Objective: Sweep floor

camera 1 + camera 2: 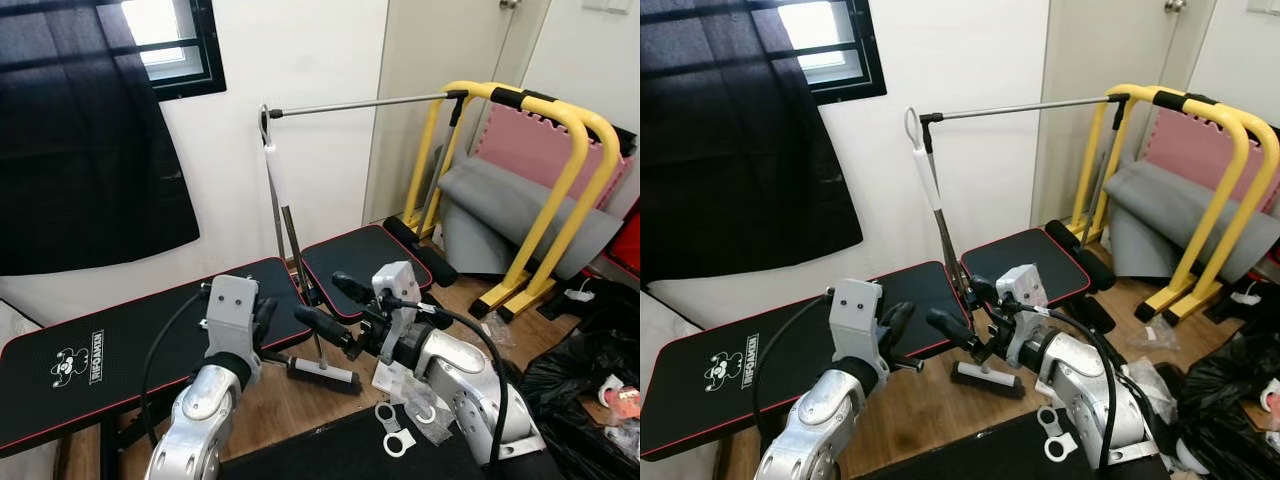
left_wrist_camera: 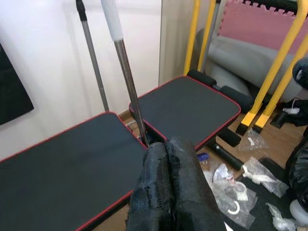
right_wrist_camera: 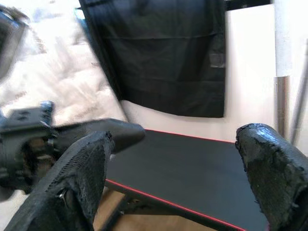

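A broom leans against the bench in the gap between its pads. Its white grip (image 1: 272,170) is at the top, and its metal shaft (image 2: 126,72) runs down to a black head (image 1: 325,375) on the wooden floor. My right gripper (image 1: 337,305) is open close to the lower shaft. In the right wrist view the fingers (image 3: 84,168) are spread wide, with the shaft (image 3: 284,67) just past one of them and not held. My left gripper (image 1: 266,320) hovers over the bench edge to the left of the shaft. Its fingers (image 2: 168,187) are pressed together on nothing.
A black bench with red trim (image 1: 120,345) and a second pad (image 1: 365,255) block the way in front. A yellow frame (image 1: 560,150), pink mats (image 1: 540,150) and a grey roll (image 1: 520,215) stand on the right. Plastic litter (image 1: 400,430) and black bags (image 1: 590,370) lie on the floor.
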Robot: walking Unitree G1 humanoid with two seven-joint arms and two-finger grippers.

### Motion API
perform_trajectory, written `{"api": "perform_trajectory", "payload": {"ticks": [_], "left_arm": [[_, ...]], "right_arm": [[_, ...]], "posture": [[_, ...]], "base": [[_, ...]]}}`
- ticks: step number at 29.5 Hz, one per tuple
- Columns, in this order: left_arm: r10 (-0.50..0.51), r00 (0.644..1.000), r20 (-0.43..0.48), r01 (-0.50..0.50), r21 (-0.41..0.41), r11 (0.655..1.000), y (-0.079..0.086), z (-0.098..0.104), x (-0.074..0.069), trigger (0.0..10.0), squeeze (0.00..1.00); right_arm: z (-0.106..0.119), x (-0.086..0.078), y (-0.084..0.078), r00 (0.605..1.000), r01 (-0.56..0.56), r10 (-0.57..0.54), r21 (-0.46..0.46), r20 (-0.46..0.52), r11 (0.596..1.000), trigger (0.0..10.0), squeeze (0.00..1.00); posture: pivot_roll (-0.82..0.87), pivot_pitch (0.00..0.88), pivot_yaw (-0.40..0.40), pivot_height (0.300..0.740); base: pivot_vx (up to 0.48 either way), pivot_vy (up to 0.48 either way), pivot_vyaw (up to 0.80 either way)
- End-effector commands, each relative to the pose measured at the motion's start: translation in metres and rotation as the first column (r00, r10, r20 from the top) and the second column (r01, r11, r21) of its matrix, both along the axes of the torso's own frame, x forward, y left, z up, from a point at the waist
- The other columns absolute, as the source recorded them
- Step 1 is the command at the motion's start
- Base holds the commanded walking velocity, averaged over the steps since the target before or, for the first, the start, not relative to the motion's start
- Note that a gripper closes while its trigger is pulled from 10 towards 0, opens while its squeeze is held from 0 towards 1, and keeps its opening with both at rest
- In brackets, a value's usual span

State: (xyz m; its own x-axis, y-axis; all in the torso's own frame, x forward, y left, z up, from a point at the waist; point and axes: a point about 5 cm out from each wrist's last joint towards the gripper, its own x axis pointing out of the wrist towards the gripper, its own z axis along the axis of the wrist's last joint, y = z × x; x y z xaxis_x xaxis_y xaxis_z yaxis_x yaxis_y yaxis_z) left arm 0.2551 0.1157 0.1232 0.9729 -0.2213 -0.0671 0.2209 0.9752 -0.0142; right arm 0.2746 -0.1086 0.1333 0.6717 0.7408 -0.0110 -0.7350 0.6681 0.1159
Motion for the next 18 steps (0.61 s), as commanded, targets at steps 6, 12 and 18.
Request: {"api": "perform_trajectory", "payload": {"ticks": [6,12,18], "left_arm": [[-0.017,1.0,-0.02,0.017,-0.007,1.0,-0.002,-0.005,-0.001,10.0,0.0],[-0.012,1.0,-0.027,0.011,-0.047,0.999,0.0,-0.002,0.003,10.0,0.0],[0.047,0.998,-0.033,-0.05,-0.088,0.995,0.012,-0.001,0.008,10.0,0.0]], "right_arm": [[0.003,0.01,-0.002,0.998,0.058,-0.058,0.025,-0.011,0.998,10.0,0.0],[0.001,0.017,-0.001,0.997,0.074,-0.074,-0.001,-0.012,0.997,10.0,0.0],[0.005,0.022,-0.001,0.995,0.1,-0.099,0.035,-0.027,0.994,10.0,0.0]], "posture": [[-0.12,0.0,-0.01,0.74],[-0.12,0.0,-0.031,0.74],[-0.12,0.0,-0.028,0.74]], "base": [[0.0,0.0,0.0],[0.0,0.0,0.0],[0.0,0.0,0.0]]}}
